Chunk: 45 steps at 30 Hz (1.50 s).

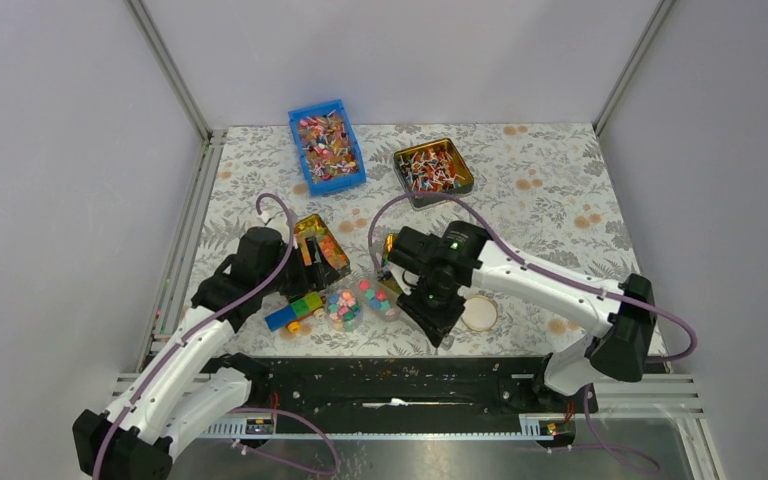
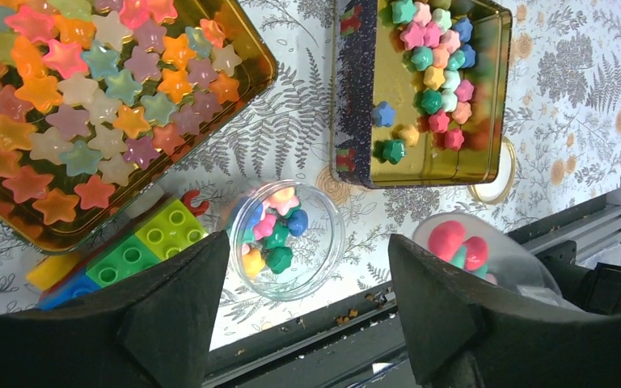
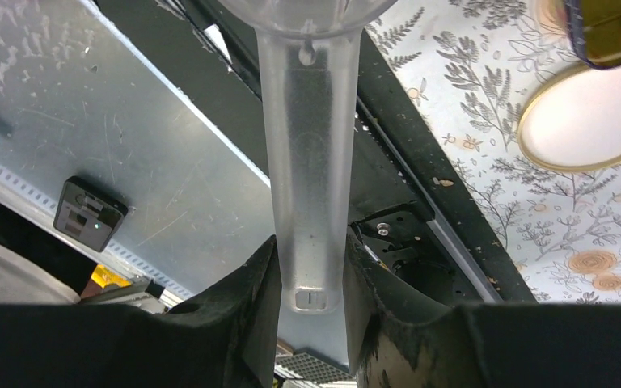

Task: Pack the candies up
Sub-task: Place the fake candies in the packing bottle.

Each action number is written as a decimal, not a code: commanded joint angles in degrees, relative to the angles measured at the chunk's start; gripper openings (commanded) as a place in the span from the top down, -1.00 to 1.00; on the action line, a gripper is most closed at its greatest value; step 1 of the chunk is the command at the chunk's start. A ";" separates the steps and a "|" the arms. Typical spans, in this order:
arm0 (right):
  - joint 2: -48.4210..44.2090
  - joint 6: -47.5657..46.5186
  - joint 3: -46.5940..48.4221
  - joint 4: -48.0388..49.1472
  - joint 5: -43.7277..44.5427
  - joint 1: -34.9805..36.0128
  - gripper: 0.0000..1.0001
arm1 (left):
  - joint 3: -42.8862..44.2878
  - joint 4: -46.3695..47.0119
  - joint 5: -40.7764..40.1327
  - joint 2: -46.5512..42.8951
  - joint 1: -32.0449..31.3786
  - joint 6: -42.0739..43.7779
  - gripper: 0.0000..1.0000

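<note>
Floral table (image 1: 560, 170): right end effector (image 3: 311, 271) clamps scoop (image 3: 307, 162) of candies (image 2: 457, 242); left end effector (image 2: 307, 250) spread over bowl (image 2: 325, 267).

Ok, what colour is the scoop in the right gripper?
The scoop is clear, frosted plastic; the right wrist view shows it best.

Overhead view: even, soft, diffuse light, a bit flat. My arms throw only faint shadows on the table (image 1: 560, 160), and small stuff is low-res. Left wrist view: bright, saturated, glare on the gold tin (image 2: 400, 73), its far side blurry; my left fingers (image 2: 170, 323) are dark and soft-edged. Right wrist view: scoop handle (image 3: 307, 162) fairly sharp, metal plate (image 3: 129, 121) sheeny, round lid (image 3: 590, 121) blown out, right fingers (image 3: 234, 339) near black.
</note>
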 commanded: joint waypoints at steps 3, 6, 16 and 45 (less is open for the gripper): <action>4.52 -2.08 2.90 -1.01 -5.44 1.66 1.00 | 0.78 -1.04 -2.90 -2.63 0.34 1.55 -0.47; 6.92 -3.10 3.80 -1.06 -7.49 1.72 1.00 | 0.67 -1.51 -3.01 -2.73 0.34 1.93 -0.48; 14.97 -2.09 11.34 -4.52 -12.20 1.57 1.00 | -0.37 -2.59 -2.45 -2.11 0.35 2.87 -0.49; 24.21 3.35 17.57 -11.84 -23.66 -1.62 1.00 | -3.68 -1.68 -0.25 -4.48 0.34 0.84 -0.49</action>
